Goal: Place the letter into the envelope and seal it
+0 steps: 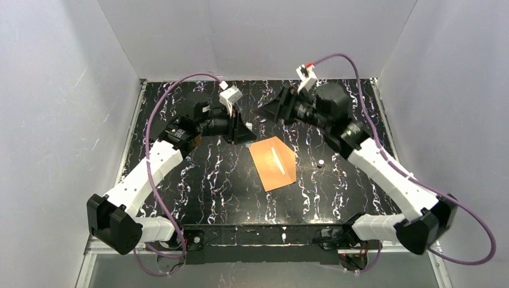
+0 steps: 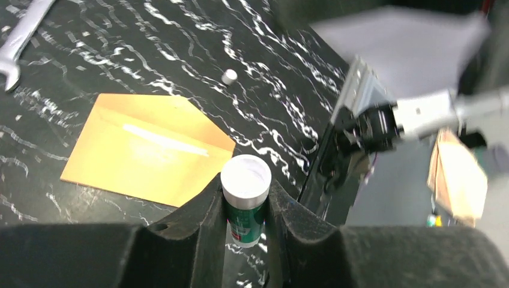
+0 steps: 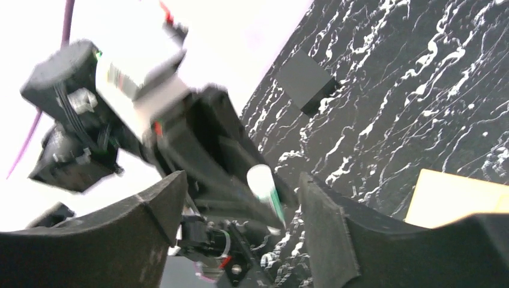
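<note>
A black, white-veined tabletop (image 1: 198, 180) sits inside plain white walls. The orange-brown envelope (image 1: 273, 163) lies flat near its middle with a pale streak across it, and a small white cap (image 1: 321, 162) lies just to its right. Beyond the envelope both arms bend inward, facing each other. The left gripper (image 1: 242, 131) is clamped on a green glue stick (image 2: 245, 207), and the right gripper (image 3: 241, 180) gapes wide, holding nothing.

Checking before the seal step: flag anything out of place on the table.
A small white cap lies loose on the table, apart from the envelope, on its right-arm side. The left gripper holds a glue stick. The envelope lies askew, flap open, with a white streak across it.
</note>
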`<move>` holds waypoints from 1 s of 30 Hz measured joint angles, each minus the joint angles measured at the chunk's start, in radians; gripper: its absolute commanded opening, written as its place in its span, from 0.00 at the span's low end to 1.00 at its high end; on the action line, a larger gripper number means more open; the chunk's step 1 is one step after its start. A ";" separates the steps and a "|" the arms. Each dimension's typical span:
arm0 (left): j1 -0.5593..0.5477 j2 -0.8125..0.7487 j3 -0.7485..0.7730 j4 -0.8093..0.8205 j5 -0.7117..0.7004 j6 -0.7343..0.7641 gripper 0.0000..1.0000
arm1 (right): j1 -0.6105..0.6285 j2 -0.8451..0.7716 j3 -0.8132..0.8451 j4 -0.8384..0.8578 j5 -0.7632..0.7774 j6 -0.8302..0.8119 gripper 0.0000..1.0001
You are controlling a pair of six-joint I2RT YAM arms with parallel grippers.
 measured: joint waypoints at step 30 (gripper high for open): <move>-0.006 0.150 0.212 -0.307 0.046 0.824 0.00 | 0.022 0.258 0.286 -0.419 -0.032 0.148 0.56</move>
